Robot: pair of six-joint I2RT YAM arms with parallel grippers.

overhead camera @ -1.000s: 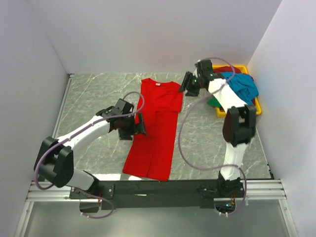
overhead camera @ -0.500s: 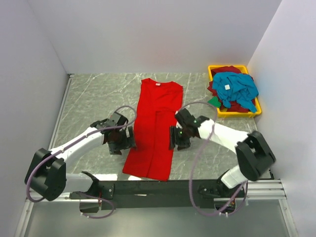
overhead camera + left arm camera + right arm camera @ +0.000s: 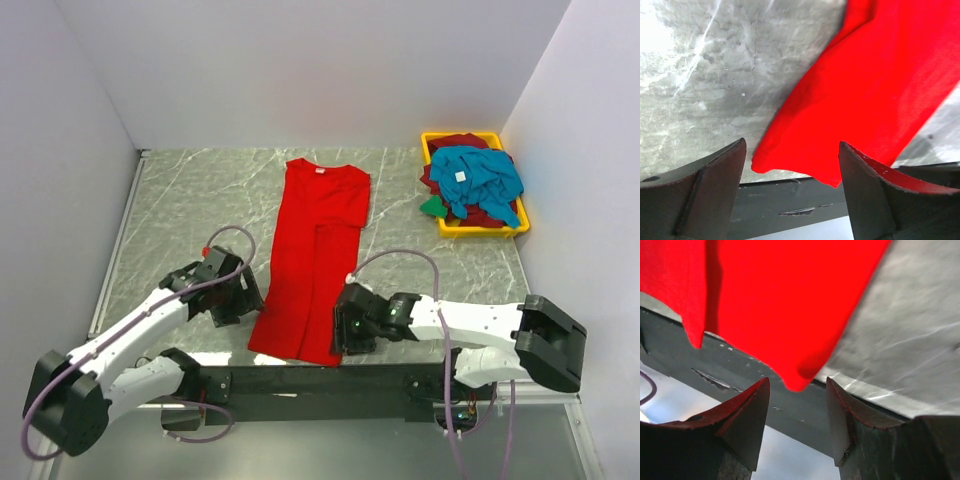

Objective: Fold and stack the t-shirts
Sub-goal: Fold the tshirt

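A large bright red t-shirt [image 3: 315, 250] lies flat in a long narrow strip down the middle of the table, collar at the far end. My left gripper [image 3: 240, 295] is low beside its near left edge, open; in the left wrist view the shirt's near left corner [image 3: 790, 155] shows just beyond the gap of the gripper [image 3: 792, 145]. My right gripper [image 3: 347, 335] is at the near right corner, open; the red corner tip [image 3: 797, 375] sits just ahead of the gap of the gripper [image 3: 797, 382]. Neither holds cloth.
A yellow bin [image 3: 480, 229] at the far right holds a teal-blue t-shirt [image 3: 475, 175] with a white tag, over a dark maroon one [image 3: 458, 142] and a green one [image 3: 433, 207]. A black rail [image 3: 320, 378] runs along the table's near edge under the shirt's hem. White walls close in three sides.
The right arm swung from the shirt's far right shoulder down to its near right corner. The left arm slid along the shirt's left edge toward the near edge, its jaws narrowing a little.
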